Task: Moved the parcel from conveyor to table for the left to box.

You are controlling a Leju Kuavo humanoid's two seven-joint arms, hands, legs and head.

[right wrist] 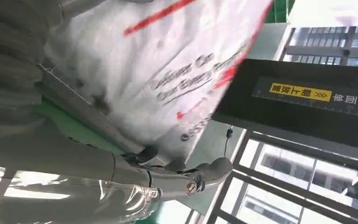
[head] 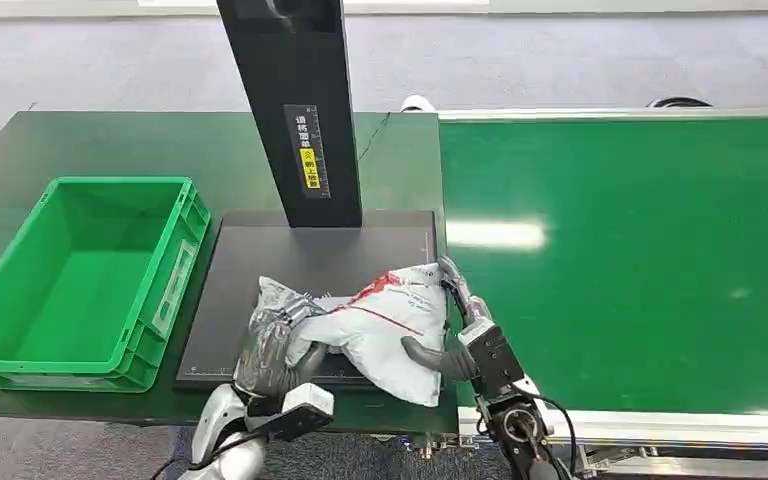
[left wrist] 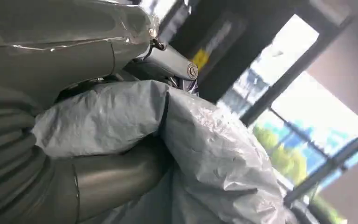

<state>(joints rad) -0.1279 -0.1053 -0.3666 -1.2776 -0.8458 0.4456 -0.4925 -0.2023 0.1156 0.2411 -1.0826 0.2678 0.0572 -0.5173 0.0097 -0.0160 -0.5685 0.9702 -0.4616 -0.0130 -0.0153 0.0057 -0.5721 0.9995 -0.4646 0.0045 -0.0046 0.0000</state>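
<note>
While the parcel (head: 385, 325) is lying on the black scanner plate (head: 260, 260) on the bench (head: 80, 140), off the conveyor (head: 640, 250), only the left hand is gripping it: the right hand (head: 460, 325) is open at the conveyor-side edge, the left hand (head: 275, 350) closed at the crumpled end nearer the green crate (head: 20, 300). The transfer is looking nearly done; only boxing by the left is remaining. The right wrist view is revealing the parcel's red printing; the left wrist view is showing grey film bunched under the thumb (left wrist: 112, 179).
</note>
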